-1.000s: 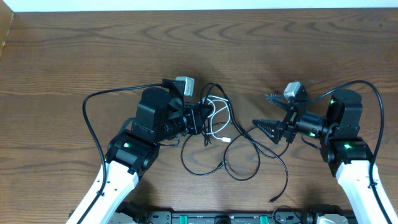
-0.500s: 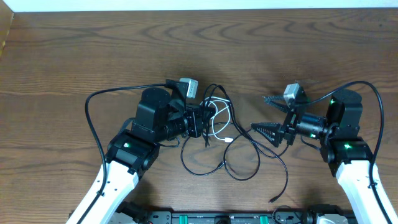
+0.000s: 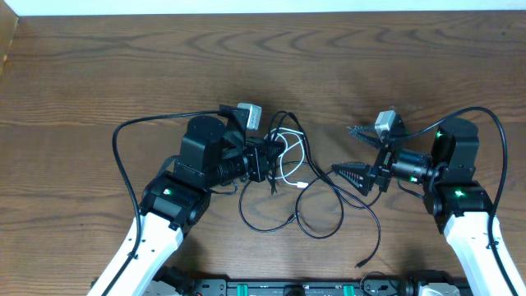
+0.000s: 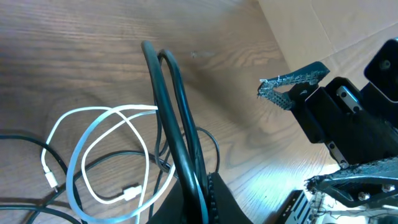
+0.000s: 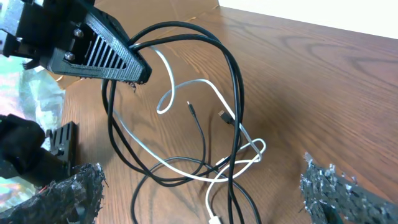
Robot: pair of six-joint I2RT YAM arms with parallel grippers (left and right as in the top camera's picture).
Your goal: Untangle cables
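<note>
1. Cables: several thin black cables (image 5: 235, 81) and one white cable (image 4: 112, 111) lay in a loose tangle on the bench (image 3: 123, 66), between the two sets of fingers and nearer the left pair.
2. Left fingers (image 3: 271, 160) were closed tight on a raised double loop of black cable. The loop arched up and away from them.
3. Right fingers (image 3: 353, 173) were spread wide with nothing in them. They were well apart from the held loop, with black strands running beneath them.
4. White cable made two or three small overlapping loops beside the left fingers, and a small plug end lay inside one loop.
5. Hard to make out: how many black cords there were, since they crossed repeatedly. The exact clamp point was hidden by the finger body. The bases of the right fingers were cut off at the frame edge in the wrist view.
6. Textures: cords smooth and round. Finger pads black, ribbed and rough-toothed. Bench dark brown wood with a wavy grain.
</note>
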